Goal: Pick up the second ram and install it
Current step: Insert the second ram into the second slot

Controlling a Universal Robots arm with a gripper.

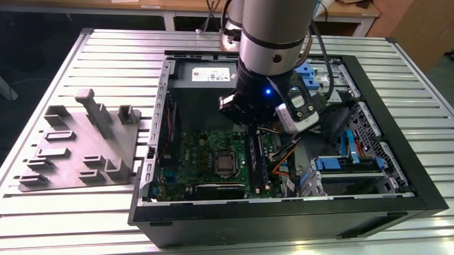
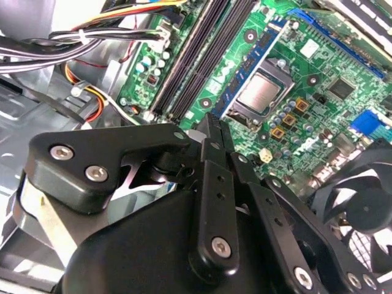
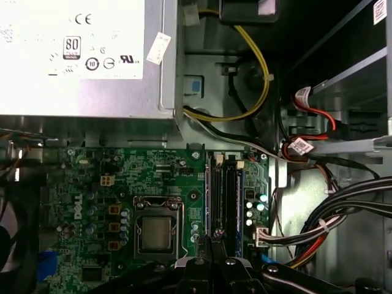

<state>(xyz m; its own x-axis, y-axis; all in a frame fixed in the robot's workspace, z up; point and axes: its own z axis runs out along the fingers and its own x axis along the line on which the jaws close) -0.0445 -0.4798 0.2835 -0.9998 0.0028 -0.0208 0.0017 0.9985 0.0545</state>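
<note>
- Your arm (image 1: 273, 32) reaches down into the open computer case (image 1: 401, 164), which lies on its side on the slatted metal table (image 1: 114, 53).
- Your gripper (image 2: 211, 125) hangs just above the green motherboard (image 2: 318, 73), over the long black memory slots (image 2: 202, 55).
- In the second wrist view its two fingers (image 2: 215, 177) are pressed together at the tips, and you can see no gap, only a thin ram stick held between them.
- In the first wrist view the same tips sit in line with the memory slots, just short of their end.
- The second ram (image 3: 237, 196) looks to be the slim stick with a blue-green edge, held on edge in your gripper's fingers, above the slots.
- That stick is not yet pushed home in a slot.
- The gripper grips the stick, but you cannot tell from these views at what point along its length.
- A silver power supply (image 3: 73, 55) sits beyond the far end of the slots.
- Bundled cables (image 3: 343, 208) run along the side of the board away from the socket.
- A black fan (image 2: 361, 208) sits past the socket.
- On the exterior view's left, a grey parts fixture (image 1: 78, 149) rests on the table beside the case, well apart from the gripper.
</note>
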